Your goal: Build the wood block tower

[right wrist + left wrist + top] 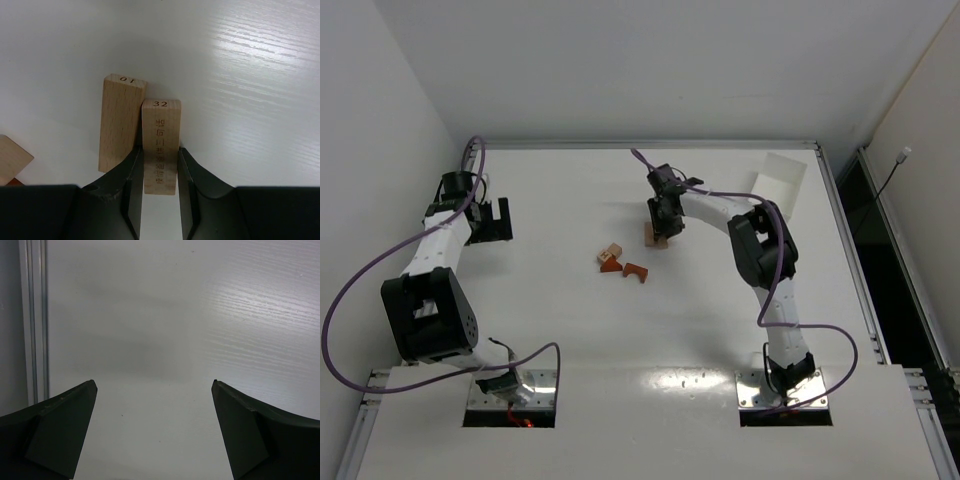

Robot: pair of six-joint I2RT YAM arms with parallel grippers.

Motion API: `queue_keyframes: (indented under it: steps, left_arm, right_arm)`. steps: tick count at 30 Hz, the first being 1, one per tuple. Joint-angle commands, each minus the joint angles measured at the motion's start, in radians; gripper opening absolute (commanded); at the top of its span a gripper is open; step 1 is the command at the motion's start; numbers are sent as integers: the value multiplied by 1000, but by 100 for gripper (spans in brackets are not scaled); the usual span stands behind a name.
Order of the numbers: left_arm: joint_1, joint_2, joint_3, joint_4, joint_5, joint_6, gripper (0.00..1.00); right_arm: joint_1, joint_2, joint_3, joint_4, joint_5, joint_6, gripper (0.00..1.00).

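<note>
My right gripper (160, 155) is shut on a pale wooden block marked 32 (160, 142), fingers on both its long sides. A second pale block marked 10 (120, 120) lies right beside it on the left, touching or nearly touching. In the top view the right gripper (665, 222) sits over these pale blocks (653, 236) at mid-table. A small cluster of reddish-orange and tan blocks (620, 263) lies to their left front. A tan block corner (12, 157) shows at the wrist view's left edge. My left gripper (154, 385) is open and empty over bare table at far left (490, 220).
A white rectangular tray (780, 185) stands at the back right. The table's metal rail (35, 320) runs close beside the left gripper. Purple cables loop along both arms.
</note>
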Motion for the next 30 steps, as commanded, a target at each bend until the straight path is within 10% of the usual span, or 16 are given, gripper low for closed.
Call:
queue_keyframes:
  steps: [1, 30]
  left_arm:
    - [15, -33, 8, 6, -4, 1, 99]
    - [15, -23, 17, 6, 5, 1, 99]
  right_arm:
    - [14, -29, 19, 9, -13, 33, 0]
    - [14, 6, 39, -1, 55, 93, 11]
